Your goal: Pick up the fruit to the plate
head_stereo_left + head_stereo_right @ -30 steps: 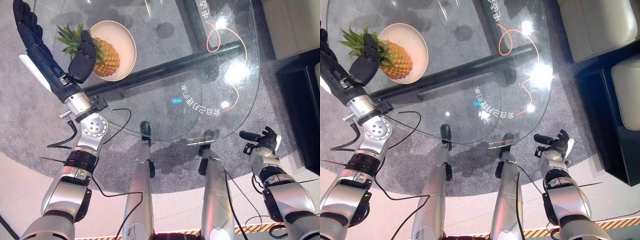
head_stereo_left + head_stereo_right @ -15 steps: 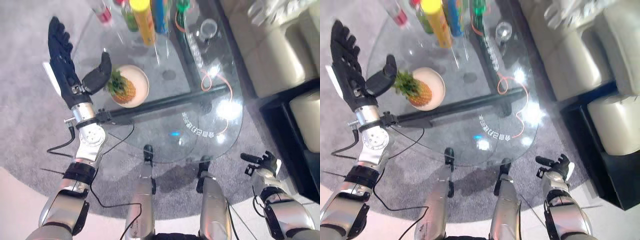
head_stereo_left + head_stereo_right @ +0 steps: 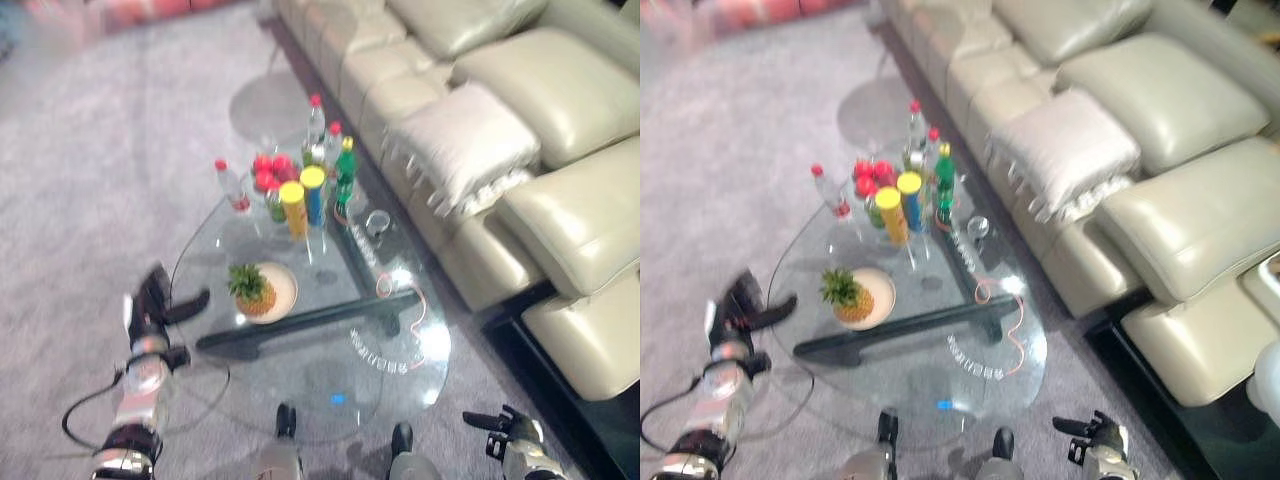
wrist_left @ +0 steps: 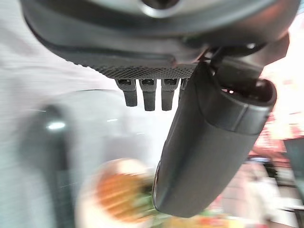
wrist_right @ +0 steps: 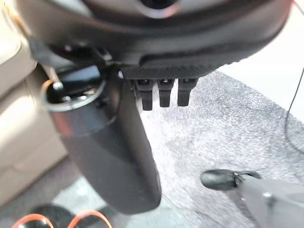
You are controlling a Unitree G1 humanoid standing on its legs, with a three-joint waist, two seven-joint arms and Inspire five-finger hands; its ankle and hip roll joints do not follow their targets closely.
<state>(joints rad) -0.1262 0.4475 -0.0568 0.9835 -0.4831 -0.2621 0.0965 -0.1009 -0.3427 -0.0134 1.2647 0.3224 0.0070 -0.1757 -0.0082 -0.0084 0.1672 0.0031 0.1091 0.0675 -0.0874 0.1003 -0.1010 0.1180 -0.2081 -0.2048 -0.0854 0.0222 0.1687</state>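
A: Where is the fruit?

B: One pineapple (image 3: 255,293) lies on the round cream plate (image 3: 283,291), which sits on the glass bench (image 3: 300,370). Its long axis runs across the plate, with the leafy crown pointing toward the bench's left edge and the yellow body toward the plate's middle.

A: And the robot hands?

B: The left robot hand (image 3: 157,303) hangs over the bench's left rim, well apart from the plate. Its fingers are straight and its thumb sticks out toward the pineapple; it holds nothing. In its wrist view the thumb (image 4: 211,142) stands clear of the short row of fingers. The right robot hand (image 3: 508,433) shows low at the right, off the bench and over the grey carpet (image 3: 90,180). Its fingers (image 5: 160,94) look straight and its thumb (image 5: 114,156) stands apart; nothing is in it.

A: What else stands on the bench?

B: At the far end, one yellow can (image 3: 293,209), one blue can with a yellow lid (image 3: 314,193), a green bottle (image 3: 344,176), three clear bottles with red caps (image 3: 231,187), and a cluster of red fruit (image 3: 268,171) that I cannot count. One small glass (image 3: 377,222) stands near the cans. A cream sofa (image 3: 520,130) with one pale cushion (image 3: 462,145) lies beyond.
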